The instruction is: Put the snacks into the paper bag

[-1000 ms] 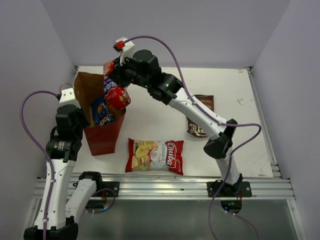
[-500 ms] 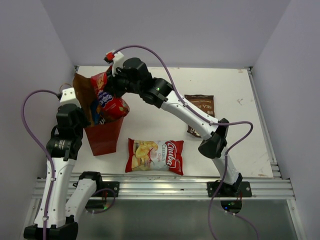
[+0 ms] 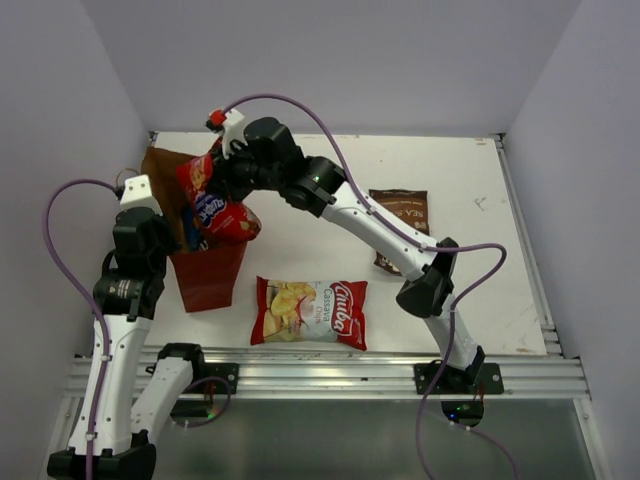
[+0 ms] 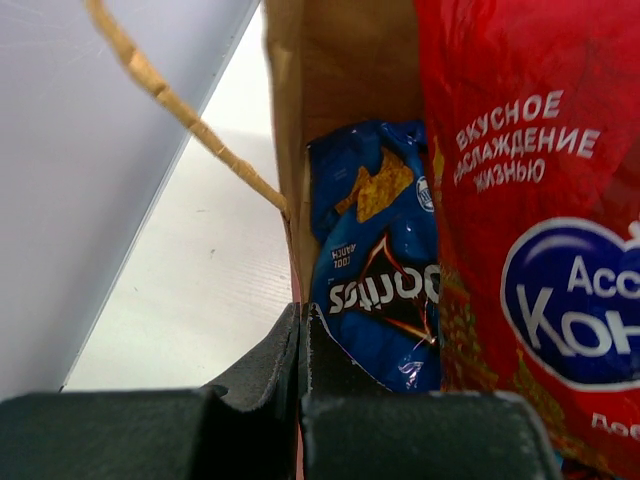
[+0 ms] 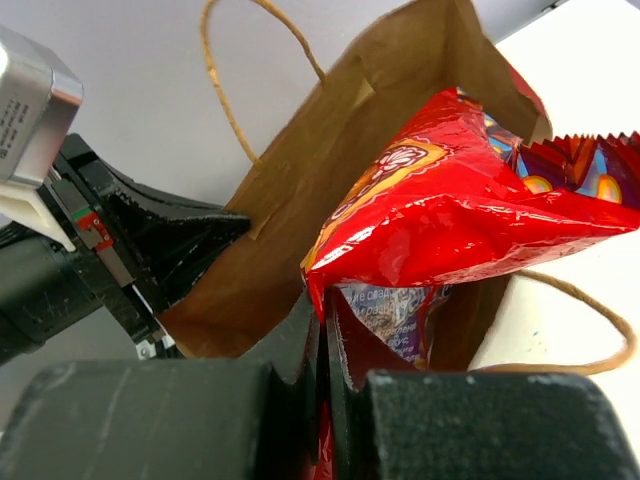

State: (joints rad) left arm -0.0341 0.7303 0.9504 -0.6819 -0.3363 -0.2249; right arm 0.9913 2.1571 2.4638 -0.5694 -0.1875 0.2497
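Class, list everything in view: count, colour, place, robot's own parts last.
paper bag: one, red outside, brown inside, at table's left.
Doritos bag: one, blue, inside the paper bag.
red bag: one, blue oval logo, partly in the paper bag's mouth.
cassava bag: one, red-white, flat near front edge.
Kettle bag: one, dark brown, flat at right.
table: one, white.
left tool: black, shut on paper bag's wall.
right tool: black, shut on red bag.

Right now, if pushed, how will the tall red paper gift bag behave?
The tall red paper gift bag likely flexes: its brown wall leans outward beside the red chip bag. Tall, so probably tippy; the left gripper pinching its wall steadies it.
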